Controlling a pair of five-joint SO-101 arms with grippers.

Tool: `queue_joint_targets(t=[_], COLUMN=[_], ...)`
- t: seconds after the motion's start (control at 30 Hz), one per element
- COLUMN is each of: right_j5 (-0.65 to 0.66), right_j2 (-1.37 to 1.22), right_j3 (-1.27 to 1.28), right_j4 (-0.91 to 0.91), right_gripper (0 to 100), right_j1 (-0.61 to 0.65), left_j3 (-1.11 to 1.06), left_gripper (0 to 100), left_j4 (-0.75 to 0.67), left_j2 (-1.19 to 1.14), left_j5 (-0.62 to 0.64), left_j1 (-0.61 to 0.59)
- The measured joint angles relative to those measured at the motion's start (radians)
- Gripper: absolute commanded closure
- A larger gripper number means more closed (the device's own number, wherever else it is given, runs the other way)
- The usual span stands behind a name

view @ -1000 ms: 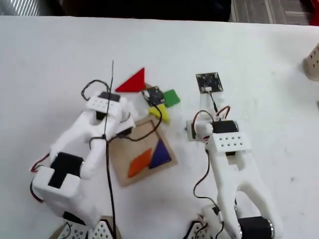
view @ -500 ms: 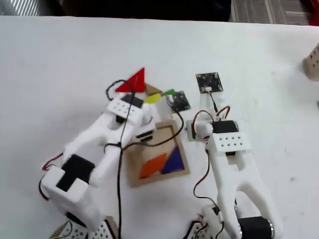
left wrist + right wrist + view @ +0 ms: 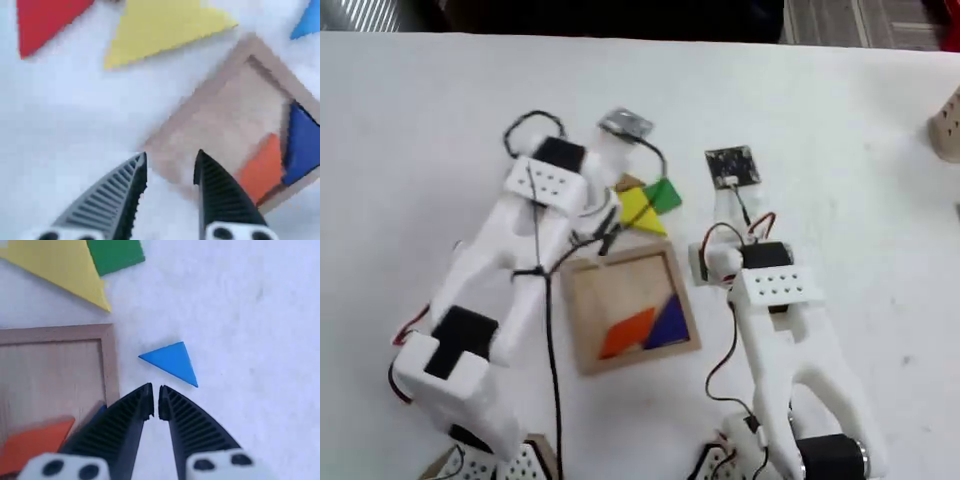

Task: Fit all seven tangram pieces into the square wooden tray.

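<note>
- Hovering over one corner of the square wooden tray [image 3: 235,107], the left gripper [image 3: 171,156] is empty, with its jaws a modest gap apart.
- The right gripper [image 3: 155,390] is also empty. Its jaws are almost together, with only a thin slit between them, and it sits just beside the light blue triangle [image 3: 172,362], outside the tray wall.
- The tray lies on the worktop [image 3: 440,120] between the 2 arms, turned slightly off square to the worktop's edges.
- 2 of the 7 pieces are in the tray, the orange parallelogram [image 3: 627,331] and the dark blue triangle [image 3: 670,322]. They touch each other at the tray's near-right end.
- Seen from above, the parallelogram's long axis runs slantwise, from the near wall up toward the right wall. The dark blue triangle's apex points to the far side.
- The yellow triangle [image 3: 642,208] and green square [image 3: 665,192] lie just beyond the tray's far wall, and the red triangle [image 3: 47,17] lies near the yellow one.
- One sharp corner of the light blue triangle points at the tray wall.
- Risk: if the left gripper drops or closes here, it could catch the rim, slew the tray and unseat the 2 pieces.
- Risk: the right gripper is too nearly closed to straddle the flat triangle. A push without opening would probably skate the piece across the worktop.
- Risk: a piece lowered at the wrong angle could ride up on the rim or jam against the seated pair.
</note>
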State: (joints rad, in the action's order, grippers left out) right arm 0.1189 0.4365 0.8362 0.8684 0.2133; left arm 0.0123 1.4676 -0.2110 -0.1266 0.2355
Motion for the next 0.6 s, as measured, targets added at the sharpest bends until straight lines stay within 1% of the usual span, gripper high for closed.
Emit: queue_joint_targets(t=[0.07,0.17,0.27,0.4,0.53,0.6], right_j5=[0.008,0.011,0.014,0.017,0.017,0.02], right_j2=[0.0,0.0,0.0,-0.054,-0.166,-0.192], right_j3=[0.015,0.026,0.028,0.028,0.026,0.008], right_j4=[-0.002,-0.018,-0.041,-0.083,-0.115,-0.117], right_gripper=[85.2,84.7,84.7,84.7,84.9,88.5], right_j1=[0.031,0.049,0.049,0.092,0.16,0.181], left_j3=[0.0,-0.055,-0.216,-0.525,-0.773,-0.844], left_gripper=[84,84,84,83,83,83], left_j4=[0.026,0.018,-0.078,-0.245,-0.334,-0.37], left_j2=[0.0,0.005,0.081,0.29,0.526,0.591], left_j5=[0.08,0.112,0.117,0.12,0.12,0.12], left_j1=[-0.051,-0.107,-0.118,-0.121,-0.143,-0.173])
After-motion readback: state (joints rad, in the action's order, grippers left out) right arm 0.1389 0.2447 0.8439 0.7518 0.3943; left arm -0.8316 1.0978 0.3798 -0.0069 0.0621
